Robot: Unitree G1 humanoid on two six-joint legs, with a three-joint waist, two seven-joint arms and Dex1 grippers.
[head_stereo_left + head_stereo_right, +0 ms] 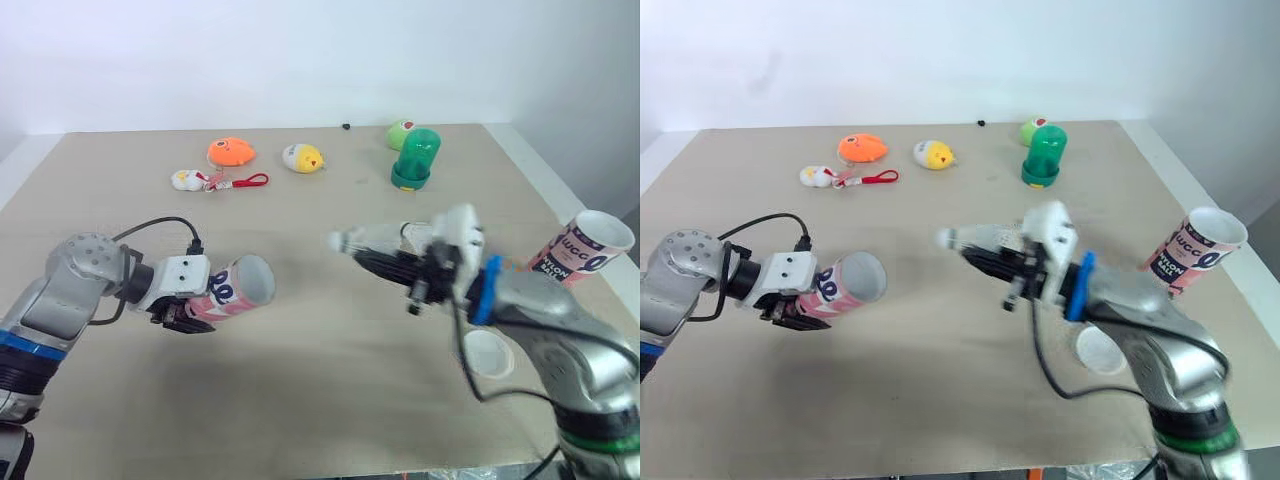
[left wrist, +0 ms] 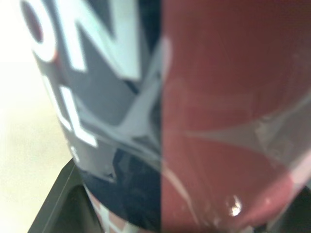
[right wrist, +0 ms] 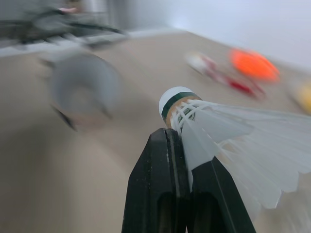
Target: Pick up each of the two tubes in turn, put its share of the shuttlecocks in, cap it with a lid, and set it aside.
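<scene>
Shuttlecock (image 1: 362,239) is hanging mid-frame, pinched in the right gripper (image 1: 385,264), arm stretching leftward; left gripper (image 1: 186,312) at lower left is clutching the tube (image 1: 238,288) sideways, mouth pointing right.

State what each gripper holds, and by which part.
Left gripper: a tube, near the end opposite its open mouth. Right gripper: a shuttlecock, by its feathers just behind the cork.
</scene>
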